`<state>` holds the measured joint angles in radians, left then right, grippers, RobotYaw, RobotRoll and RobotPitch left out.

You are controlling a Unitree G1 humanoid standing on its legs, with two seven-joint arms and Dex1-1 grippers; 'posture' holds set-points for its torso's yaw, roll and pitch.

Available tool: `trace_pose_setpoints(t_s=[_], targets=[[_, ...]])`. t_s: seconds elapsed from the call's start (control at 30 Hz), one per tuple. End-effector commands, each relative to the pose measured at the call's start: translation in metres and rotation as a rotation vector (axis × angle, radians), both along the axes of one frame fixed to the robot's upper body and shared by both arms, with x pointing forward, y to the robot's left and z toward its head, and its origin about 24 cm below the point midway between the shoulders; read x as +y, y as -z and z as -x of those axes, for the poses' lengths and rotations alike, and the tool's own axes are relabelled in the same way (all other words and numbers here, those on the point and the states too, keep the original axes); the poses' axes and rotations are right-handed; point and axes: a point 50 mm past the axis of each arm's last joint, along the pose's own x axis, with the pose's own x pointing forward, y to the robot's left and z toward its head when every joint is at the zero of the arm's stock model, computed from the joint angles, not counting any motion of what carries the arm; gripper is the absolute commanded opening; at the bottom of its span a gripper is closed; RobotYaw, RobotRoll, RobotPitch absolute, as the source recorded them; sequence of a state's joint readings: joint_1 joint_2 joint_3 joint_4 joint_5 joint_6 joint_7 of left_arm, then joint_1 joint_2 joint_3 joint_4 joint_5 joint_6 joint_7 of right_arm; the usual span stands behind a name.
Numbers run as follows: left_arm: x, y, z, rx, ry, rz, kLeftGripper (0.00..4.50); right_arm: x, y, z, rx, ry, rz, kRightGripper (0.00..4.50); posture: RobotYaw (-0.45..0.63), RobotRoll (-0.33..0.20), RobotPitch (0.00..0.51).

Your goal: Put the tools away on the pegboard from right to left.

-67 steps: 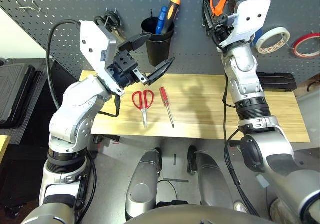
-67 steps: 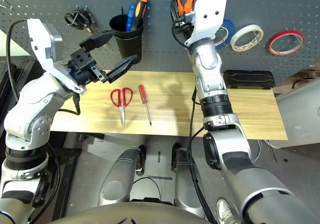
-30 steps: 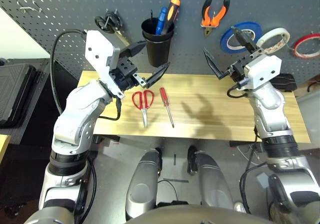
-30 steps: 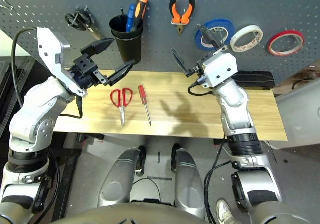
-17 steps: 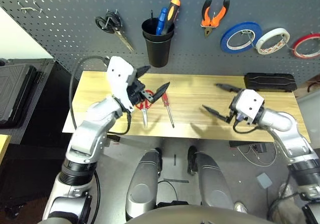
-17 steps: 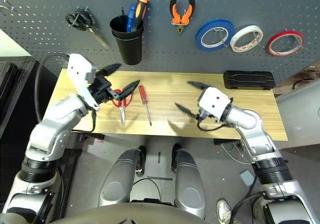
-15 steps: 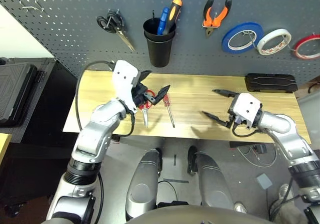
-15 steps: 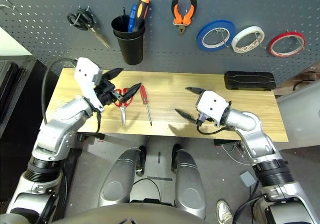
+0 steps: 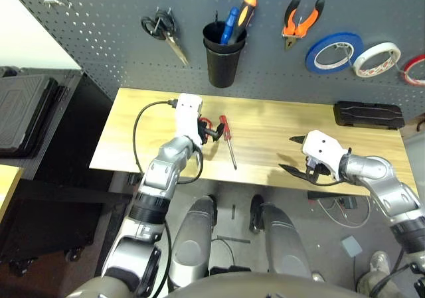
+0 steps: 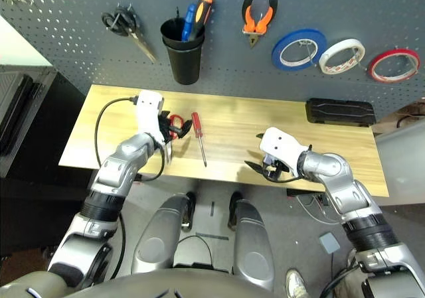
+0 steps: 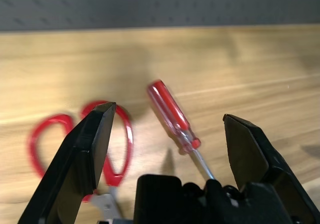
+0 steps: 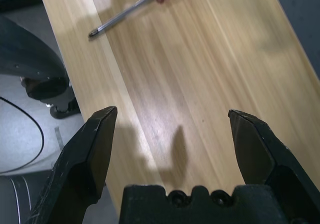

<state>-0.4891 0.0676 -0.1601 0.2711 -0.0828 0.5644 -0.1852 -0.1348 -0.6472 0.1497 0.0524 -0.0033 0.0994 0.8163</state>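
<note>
The dark grey pegboard (image 10: 80, 52) holds the thin red tape ring (image 10: 394, 65) at far right and the orange-and-black pliers (image 10: 259, 12) on a hook. On the wooden table (image 10: 279, 115) lie the red-handled scissors (image 9: 204, 122) and, just to their right, the slim red-handled screwdriver (image 10: 198, 136). My left gripper (image 9: 211, 131) is open and low over the table. In its wrist view its fingertips (image 11: 102, 119) straddle the screwdriver handle (image 11: 172, 115) and one scissor loop (image 11: 117, 134). My right gripper (image 10: 257, 152) is open and holds nothing near the table's front edge.
A black cup (image 10: 184, 56) with screwdrivers, black-handled scissors (image 10: 126, 26), a blue tape roll (image 10: 299, 48) and a white tape roll (image 10: 342, 54) are on the pegboard. A flat black case (image 10: 340, 112) lies at the table's back right. A dark cabinet (image 9: 26, 112) stands left.
The right gripper left the pliers on the pegboard and came down to the table's front edge. The left gripper dropped from near the cup to above the scissors and screwdriver. The camera shifted.
</note>
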Motion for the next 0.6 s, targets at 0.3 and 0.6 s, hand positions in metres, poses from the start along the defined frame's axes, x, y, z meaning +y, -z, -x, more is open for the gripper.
trace_pose_setpoints(t_s=[0.3, 0.6], targets=[[-0.019, 0.033, -0.021, 0.107, -0.052, -0.119, 4.50, 0.007, 0.004, 0.009, 0.028, 0.029, 0.012, 4.45, 0.14, 0.000, 0.307], [-0.030, 0.047, -0.025, 0.153, -0.045, -0.147, 4.50, 0.012, -0.005, 0.010, 0.008, 0.039, 0.002, 4.45, 0.10, 0.000, 0.297]])
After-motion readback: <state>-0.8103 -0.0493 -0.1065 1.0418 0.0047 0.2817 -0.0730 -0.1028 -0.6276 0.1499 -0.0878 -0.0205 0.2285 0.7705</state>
